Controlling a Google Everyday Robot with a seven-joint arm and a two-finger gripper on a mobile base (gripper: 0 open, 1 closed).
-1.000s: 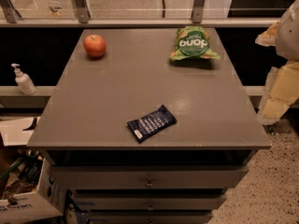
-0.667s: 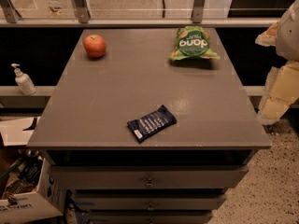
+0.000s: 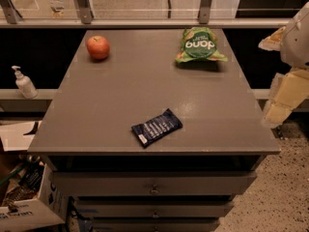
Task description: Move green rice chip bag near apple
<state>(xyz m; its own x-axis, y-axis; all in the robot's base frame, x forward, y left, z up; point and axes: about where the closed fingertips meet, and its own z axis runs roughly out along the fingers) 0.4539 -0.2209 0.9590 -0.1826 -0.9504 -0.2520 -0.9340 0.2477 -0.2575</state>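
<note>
The green rice chip bag [image 3: 199, 45] lies at the far right of the grey table top [image 3: 120, 105], puffed, with a dark green oval and white letters. The apple [image 3: 98, 47], red-orange, sits at the far left of the same top, well apart from the bag. My gripper [image 3: 285, 98] shows as pale cream parts at the right edge of the view. It hangs beside the table's right side, off the top, to the right of the bag and nearer than it. It touches nothing.
A flat dark blue snack wrapper [image 3: 156, 127] lies near the table's front edge. Drawers [image 3: 153, 185] sit below the top. A pump bottle [image 3: 23, 83] stands on a ledge to the left. Boxes [image 3: 24, 211] sit on the floor at lower left. A railing [image 3: 145, 22] runs behind the table.
</note>
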